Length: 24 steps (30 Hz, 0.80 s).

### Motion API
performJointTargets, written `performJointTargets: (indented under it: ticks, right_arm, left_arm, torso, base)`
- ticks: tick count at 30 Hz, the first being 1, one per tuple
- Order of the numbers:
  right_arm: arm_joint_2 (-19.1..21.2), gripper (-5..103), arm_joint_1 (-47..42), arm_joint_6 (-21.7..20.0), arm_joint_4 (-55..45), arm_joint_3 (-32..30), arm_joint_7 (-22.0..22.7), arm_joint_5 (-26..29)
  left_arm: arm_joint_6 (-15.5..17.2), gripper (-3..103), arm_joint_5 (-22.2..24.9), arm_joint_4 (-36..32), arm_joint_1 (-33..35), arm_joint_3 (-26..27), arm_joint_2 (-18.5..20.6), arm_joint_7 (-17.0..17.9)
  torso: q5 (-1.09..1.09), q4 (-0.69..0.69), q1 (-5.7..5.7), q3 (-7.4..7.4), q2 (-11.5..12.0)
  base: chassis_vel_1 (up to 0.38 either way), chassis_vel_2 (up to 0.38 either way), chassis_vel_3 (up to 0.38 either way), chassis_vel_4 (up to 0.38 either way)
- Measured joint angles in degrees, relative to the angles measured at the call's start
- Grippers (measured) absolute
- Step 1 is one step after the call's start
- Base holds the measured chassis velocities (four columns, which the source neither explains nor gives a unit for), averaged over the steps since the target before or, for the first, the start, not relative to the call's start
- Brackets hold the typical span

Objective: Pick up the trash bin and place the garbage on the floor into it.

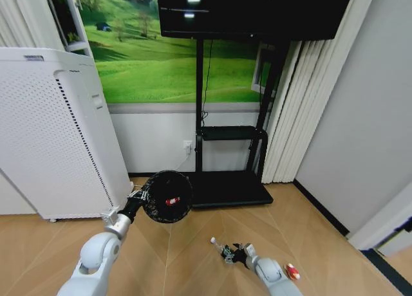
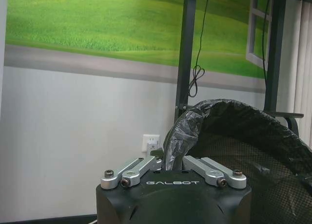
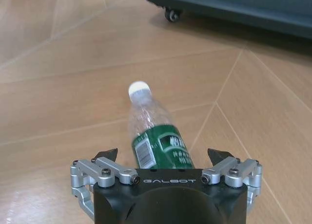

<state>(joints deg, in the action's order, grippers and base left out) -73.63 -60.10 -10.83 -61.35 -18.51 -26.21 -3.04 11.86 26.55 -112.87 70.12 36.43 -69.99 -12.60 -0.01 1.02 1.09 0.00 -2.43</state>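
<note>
Right wrist view: right gripper (image 3: pixel 165 161) jaws spread, clear green-labelled plastic bottle (image 3: pixel 155 136) lying between them, ungripped. Left gripper (image 2: pixel 173 169) jaws clamp the black wire-mesh bin's (image 2: pixel 253 151) rim. Next, judging so: close on the bottle, lift it binward.

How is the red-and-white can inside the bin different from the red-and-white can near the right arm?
The can in the trash bin sits at, inside the lined basket, which the left gripper holds up by its rim. The other can lies on the floor, beside the right arm, not collected. The right gripper is open around the bottle instead. Both cans look small, red and white.
</note>
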Motion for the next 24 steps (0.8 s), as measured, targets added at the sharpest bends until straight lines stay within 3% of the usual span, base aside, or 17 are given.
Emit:
performJointTargets:
  ticks: [16,18,24]
  right_arm:
    - [-1.8,103,2.1,1.5,5.9,-1.1,2.5,-3.3]
    - [-2.0,100,2.4,1.8,6.3,-1.1,2.8,-3.3]
    - [-2.3,74,3.2,2.2,7.0,-0.9,3.2,-3.8]
  left_arm:
    - [0.3,7,1.4,-2.3,2.3,3.7,0.4,-1.5]
    - [0.4,7,1.6,-2.4,2.2,3.8,0.5,-1.5]
    - [0.7,7,1.9,-2.6,2.1,3.9,0.7,-1.5]
  torso:
    - [0.0,-0.01,0.0,0.0,0.0]
    - [0.0,-0.01,0.0,0.0,0.0]
    - [0.0,-0.02,0.0,0.0,0.0]
  base:
    - [0.0,0.0,0.0,0.0]
    - [0.0,0.0,0.0,0.0]
    - [0.0,0.0,0.0,0.0]
